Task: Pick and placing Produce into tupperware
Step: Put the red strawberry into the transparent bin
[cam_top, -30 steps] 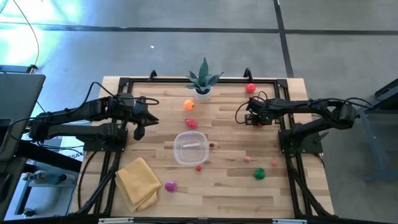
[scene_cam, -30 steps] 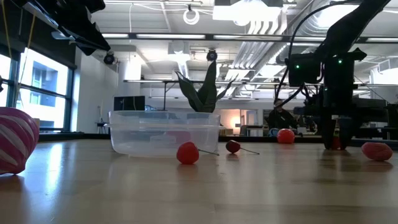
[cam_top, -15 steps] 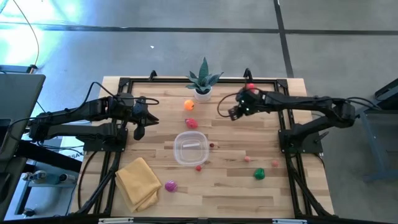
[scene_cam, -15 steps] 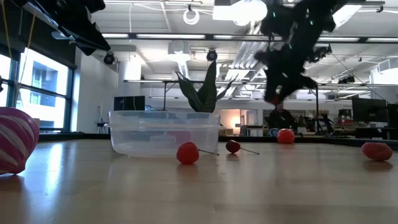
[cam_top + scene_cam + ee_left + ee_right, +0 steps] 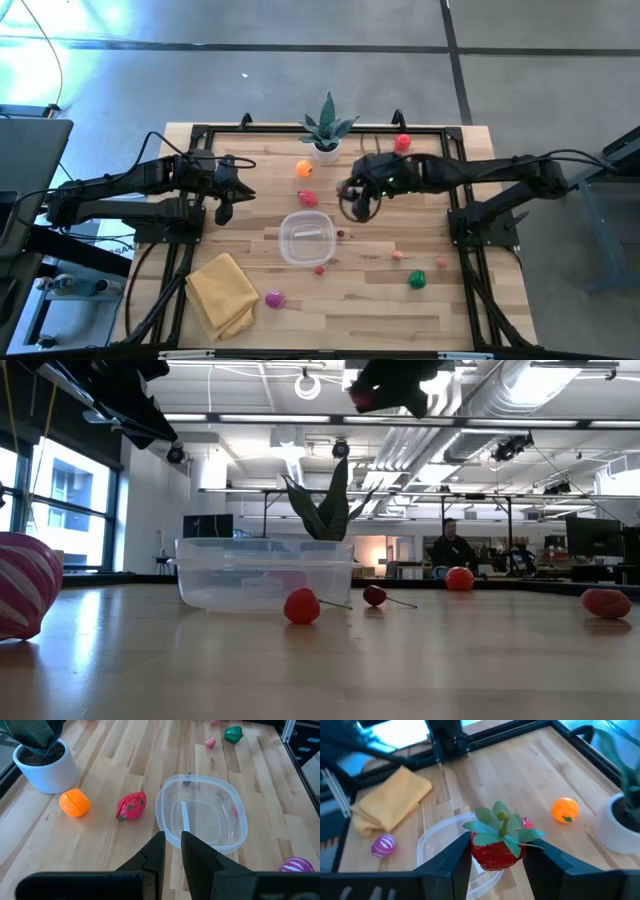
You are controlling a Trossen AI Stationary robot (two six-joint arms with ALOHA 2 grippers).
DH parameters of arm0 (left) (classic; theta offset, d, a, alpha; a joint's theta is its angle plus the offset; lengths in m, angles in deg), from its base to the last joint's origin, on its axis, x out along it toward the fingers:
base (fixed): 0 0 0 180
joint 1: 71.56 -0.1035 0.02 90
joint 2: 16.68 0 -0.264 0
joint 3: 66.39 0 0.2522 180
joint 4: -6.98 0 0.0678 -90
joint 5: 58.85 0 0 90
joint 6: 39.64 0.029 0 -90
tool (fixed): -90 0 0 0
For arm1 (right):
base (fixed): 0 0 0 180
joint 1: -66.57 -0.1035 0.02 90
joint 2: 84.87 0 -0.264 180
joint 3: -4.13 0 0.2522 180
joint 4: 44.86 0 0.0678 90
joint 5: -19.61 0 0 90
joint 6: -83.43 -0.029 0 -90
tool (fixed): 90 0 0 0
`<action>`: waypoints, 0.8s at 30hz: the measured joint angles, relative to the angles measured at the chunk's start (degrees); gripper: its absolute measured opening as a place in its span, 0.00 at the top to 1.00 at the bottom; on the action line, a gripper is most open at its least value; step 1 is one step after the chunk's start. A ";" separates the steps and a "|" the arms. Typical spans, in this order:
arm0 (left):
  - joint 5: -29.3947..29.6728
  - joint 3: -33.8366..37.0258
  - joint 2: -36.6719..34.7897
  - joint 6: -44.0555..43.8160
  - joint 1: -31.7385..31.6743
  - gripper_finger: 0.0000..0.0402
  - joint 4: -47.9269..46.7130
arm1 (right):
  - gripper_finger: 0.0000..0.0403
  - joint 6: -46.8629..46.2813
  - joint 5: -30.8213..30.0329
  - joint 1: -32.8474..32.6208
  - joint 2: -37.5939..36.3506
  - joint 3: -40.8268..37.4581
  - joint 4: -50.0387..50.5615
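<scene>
I've got the table (image 5: pixel 440 310) under both arms, largest first. Tupperware (image 5: pixel 306 238) sits empty near the table's middle, toward the front edge; it's thin clear plastic, probably light and easy to shove, so drop into it, don't bump it. Right gripper (image 5: pixel 496 851) hangs above the table just behind the tupperware's back-right rim, fingers pinching a red strawberry (image 5: pixel 496 851) across its body, leafy cap up. Toy looks hard, light, a bit slick; gripping the widest part seems safest. Left gripper (image 5: pixel 172 851) waits over the left side of the table, fingers pressed nearly together, holding nothing. Other produce is scattered around, including an orange piece (image 5: pixel 304 169).
</scene>
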 joint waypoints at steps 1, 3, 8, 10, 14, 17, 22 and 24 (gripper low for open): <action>0.00 0.00 0.00 0.00 0.02 0.87 0.00 | 0.63 0.69 -0.02 -0.51 1.41 0.79 -0.06; 0.00 0.00 0.01 -0.01 0.02 0.87 0.00 | 0.63 1.69 0.02 -1.19 4.91 2.67 -0.50; 0.00 0.00 0.02 -0.02 0.00 0.87 0.02 | 0.63 5.34 4.75 -1.28 16.35 9.36 -0.76; 0.00 0.00 0.02 -0.02 0.00 0.87 0.02 | 0.63 7.07 6.88 -1.28 20.48 12.19 -0.61; 0.00 0.00 0.01 -0.01 0.01 0.87 0.01 | 0.63 8.92 7.83 -1.26 27.53 17.53 2.64; 0.00 0.00 0.00 -0.02 0.02 0.87 0.00 | 0.63 8.94 8.37 -1.25 32.21 20.26 6.39; 0.00 0.00 0.02 0.00 0.01 0.87 0.00 | 0.63 8.95 11.24 -1.37 37.96 21.38 7.43; 0.00 0.00 0.00 -0.01 0.02 0.87 0.00 | 0.63 8.96 11.46 -1.39 39.32 21.34 7.52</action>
